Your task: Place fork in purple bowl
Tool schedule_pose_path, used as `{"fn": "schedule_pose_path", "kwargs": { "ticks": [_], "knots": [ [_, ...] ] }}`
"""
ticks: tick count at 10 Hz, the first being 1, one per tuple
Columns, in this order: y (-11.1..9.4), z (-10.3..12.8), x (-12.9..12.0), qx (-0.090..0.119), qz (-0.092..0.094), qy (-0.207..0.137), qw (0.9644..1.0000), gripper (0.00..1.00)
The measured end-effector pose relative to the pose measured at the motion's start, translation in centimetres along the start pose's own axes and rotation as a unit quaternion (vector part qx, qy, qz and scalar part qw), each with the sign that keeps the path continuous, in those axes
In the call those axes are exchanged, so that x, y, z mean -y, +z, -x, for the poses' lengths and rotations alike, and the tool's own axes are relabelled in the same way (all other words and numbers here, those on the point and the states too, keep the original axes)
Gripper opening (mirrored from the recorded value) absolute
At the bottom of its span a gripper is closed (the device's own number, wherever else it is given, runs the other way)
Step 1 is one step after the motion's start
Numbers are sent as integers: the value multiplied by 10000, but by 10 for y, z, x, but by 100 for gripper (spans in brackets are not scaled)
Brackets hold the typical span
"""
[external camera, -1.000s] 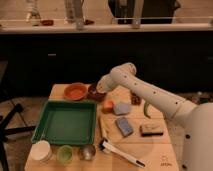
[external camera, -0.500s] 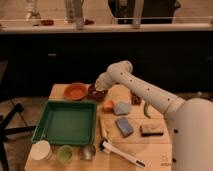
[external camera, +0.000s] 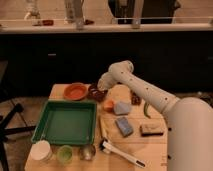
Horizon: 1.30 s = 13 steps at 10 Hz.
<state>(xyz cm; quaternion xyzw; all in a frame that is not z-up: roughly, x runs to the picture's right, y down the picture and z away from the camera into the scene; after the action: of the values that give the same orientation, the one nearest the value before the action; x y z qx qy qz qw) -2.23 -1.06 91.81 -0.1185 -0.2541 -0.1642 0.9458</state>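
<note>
The purple bowl (external camera: 94, 92) sits on the wooden table (external camera: 155, 150), just right of the orange bowl (external camera: 75, 91). My gripper (external camera: 102, 85) hangs right over the purple bowl's right rim, at the end of the white arm that reaches in from the right. I cannot make out the fork; it is hidden by the gripper or lies too dark in the bowl to see.
A green tray (external camera: 65, 122) fills the left front. A blue sponge (external camera: 124, 126), a pale blue object (external camera: 121, 107), a brown block (external camera: 151, 130) and a green pepper (external camera: 146, 109) lie to the right. A white-handled utensil (external camera: 122, 154), a metal cup (external camera: 87, 151), a green cup (external camera: 65, 152) and a white cup (external camera: 41, 149) line the front.
The gripper has lowered slightly and shifted a little to the right over the purple bowl. Nothing else on the table has moved.
</note>
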Motion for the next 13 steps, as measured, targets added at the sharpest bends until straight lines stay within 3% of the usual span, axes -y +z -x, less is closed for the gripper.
{"fn": "schedule_pose_path", "kwargs": {
  "ticks": [5, 8, 9, 13],
  "knots": [
    [16, -12, 0, 0, 108, 128, 9999, 0],
    [18, -10, 4, -8, 144, 96, 9999, 5],
    [18, -11, 4, -9, 144, 96, 9998, 10],
    [18, -11, 4, -10, 147, 96, 9998, 50]
  ]
}}
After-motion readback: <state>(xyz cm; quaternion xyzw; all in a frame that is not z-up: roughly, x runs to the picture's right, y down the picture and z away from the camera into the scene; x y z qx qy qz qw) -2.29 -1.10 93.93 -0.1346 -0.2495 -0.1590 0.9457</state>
